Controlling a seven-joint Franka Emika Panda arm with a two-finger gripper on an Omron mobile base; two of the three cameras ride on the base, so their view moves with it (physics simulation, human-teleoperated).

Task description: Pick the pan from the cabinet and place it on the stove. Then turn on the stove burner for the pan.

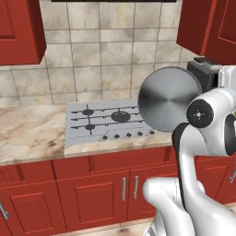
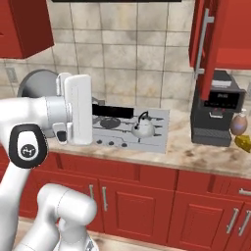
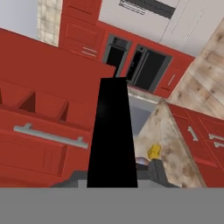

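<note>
Pan (image 1: 169, 98) hangs in the air above the right part of the stove (image 1: 107, 121), tipped up on edge so its round silver underside faces the left base camera. In the right base view its grey rim (image 2: 37, 83) peeks out behind the white forearm, and its black handle (image 2: 112, 111) runs level over the cooktop (image 2: 147, 131). In the hand view that handle (image 3: 112, 140) rises straight up from the bottom, between the fingers of the end effector (image 3: 113, 177), which is clamped on it; one dark fingertip (image 3: 158, 171) shows beside it.

A silver kettle (image 2: 142, 125) sits on a burner of the stove, apart from the pan. The cabinet (image 2: 220, 34) on the wall to the right has its door swung open, the long bar handle (image 2: 202, 41) facing the room. Below it, on the marble worktop (image 2: 196, 152), stands a black coffee machine (image 2: 215, 108), with a small yellow wedge (image 2: 242, 142) near its right side.
</note>
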